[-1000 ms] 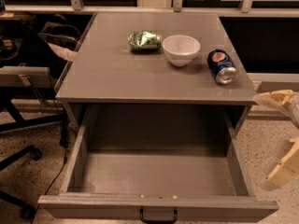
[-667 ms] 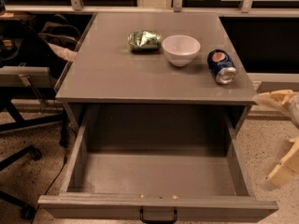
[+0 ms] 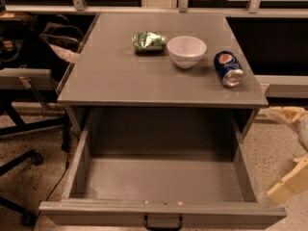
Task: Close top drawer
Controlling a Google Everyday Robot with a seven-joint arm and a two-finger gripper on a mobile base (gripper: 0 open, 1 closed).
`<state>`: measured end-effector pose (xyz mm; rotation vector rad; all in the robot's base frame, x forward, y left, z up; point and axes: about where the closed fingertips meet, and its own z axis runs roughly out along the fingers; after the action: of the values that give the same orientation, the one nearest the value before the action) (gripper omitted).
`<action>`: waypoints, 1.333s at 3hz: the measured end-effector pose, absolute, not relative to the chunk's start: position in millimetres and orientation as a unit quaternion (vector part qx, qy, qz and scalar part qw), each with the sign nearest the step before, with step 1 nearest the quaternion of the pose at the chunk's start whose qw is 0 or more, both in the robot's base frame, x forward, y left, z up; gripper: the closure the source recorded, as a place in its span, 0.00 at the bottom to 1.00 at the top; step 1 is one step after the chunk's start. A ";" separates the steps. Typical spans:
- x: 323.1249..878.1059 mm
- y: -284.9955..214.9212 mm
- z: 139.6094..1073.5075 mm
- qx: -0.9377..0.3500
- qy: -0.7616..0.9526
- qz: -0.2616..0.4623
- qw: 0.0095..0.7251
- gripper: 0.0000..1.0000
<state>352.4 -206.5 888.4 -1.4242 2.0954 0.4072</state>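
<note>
The top drawer (image 3: 163, 182) is pulled far out of the grey cabinet and is empty inside. Its flat front panel (image 3: 96, 214) runs along the bottom of the view, with a small black loop handle (image 3: 163, 222) at its centre. My gripper (image 3: 290, 150) is at the right edge, just beyond the drawer's right side wall and level with it. Its two cream fingers (image 3: 288, 186) stand wide apart and hold nothing. It does not touch the drawer. The lower drawers are hidden under the open one.
On the cabinet top (image 3: 120, 76) lie a green crumpled can (image 3: 149, 41), a white bowl (image 3: 186, 50) and a blue soda can (image 3: 228, 69) on its side. An office chair base (image 3: 19, 162) stands at the left on the speckled floor.
</note>
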 end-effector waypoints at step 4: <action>340.2 -211.3 864.9 -0.495 0.800 0.170 0.292 0.71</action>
<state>340.2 -211.3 864.9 -1.3195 2.1330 0.4534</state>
